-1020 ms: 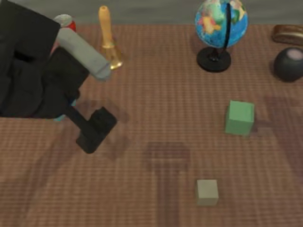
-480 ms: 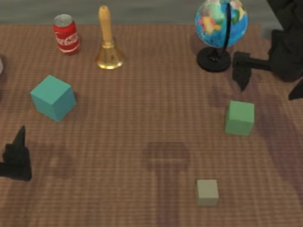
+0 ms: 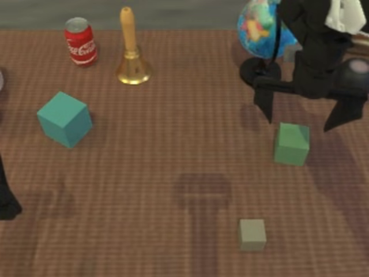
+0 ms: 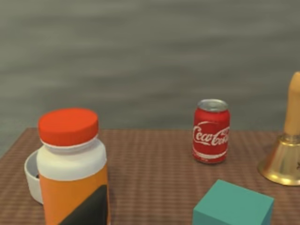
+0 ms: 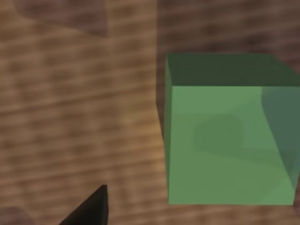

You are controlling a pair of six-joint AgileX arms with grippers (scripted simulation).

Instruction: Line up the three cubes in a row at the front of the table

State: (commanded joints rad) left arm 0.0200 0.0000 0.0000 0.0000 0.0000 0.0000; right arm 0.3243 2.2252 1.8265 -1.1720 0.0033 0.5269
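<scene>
The large teal cube [image 3: 64, 119] sits at the left of the brown table [image 3: 173, 133] and shows near the edge of the left wrist view [image 4: 234, 207]. At the right rests the medium green cube [image 3: 292, 143], filling much of the right wrist view [image 5: 225, 136]. Near the front lies the small beige-grey cube [image 3: 252, 234]. My right gripper [image 3: 302, 112] hovers open just behind and above the green cube, its fingers spread wider than the cube; one fingertip [image 5: 91, 209] shows. Only a dark piece of my left gripper [image 3: 7, 201] shows at the left edge.
A globe [image 3: 262, 29] and a dark grey ball [image 3: 360, 74] stand at the back right, partly behind my right arm. A red cola can [image 3: 81, 41] and a brass bell [image 3: 132, 63] stand at the back left. An orange bottle [image 4: 72, 168] and a white bowl [image 4: 32, 180] are beside the left arm.
My left arm pulled off to the left edge, uncovering the teal cube. My right arm came in from the back right corner to just behind the green cube. The cubes stayed put.
</scene>
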